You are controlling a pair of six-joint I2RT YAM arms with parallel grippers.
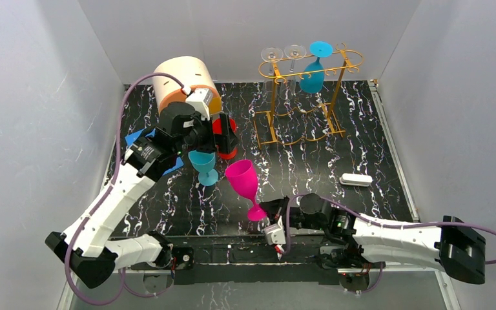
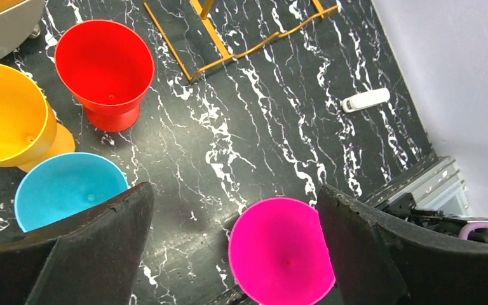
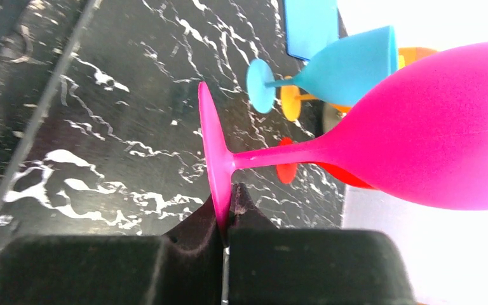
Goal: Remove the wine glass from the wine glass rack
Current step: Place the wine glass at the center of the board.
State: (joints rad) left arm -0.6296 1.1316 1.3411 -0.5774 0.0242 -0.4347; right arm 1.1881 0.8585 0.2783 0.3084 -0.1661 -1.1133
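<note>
The golden wire wine glass rack (image 1: pixel 310 97) stands at the back right, and its base (image 2: pixel 229 38) shows in the left wrist view. A blue wine glass (image 1: pixel 314 72) and two clear glasses (image 1: pixel 283 53) hang upside down from its top rails. A pink wine glass (image 1: pixel 244 181) is off the rack, tilted above the table's near middle. My right gripper (image 3: pixel 227 206) is shut on the edge of its foot (image 3: pixel 216 152). My left gripper (image 2: pixel 238 222) hangs open over the left group of glasses, holding nothing, with the pink bowl (image 2: pixel 283 260) far below between its fingers.
Red (image 2: pixel 105 63), yellow (image 2: pixel 6 114) and cyan (image 2: pixel 63 187) glasses stand upright at the left of the marbled table. An orange and white cylinder (image 1: pixel 184 84) sits behind them. A small white object (image 1: pixel 356 179) lies to the right. Grey walls enclose three sides.
</note>
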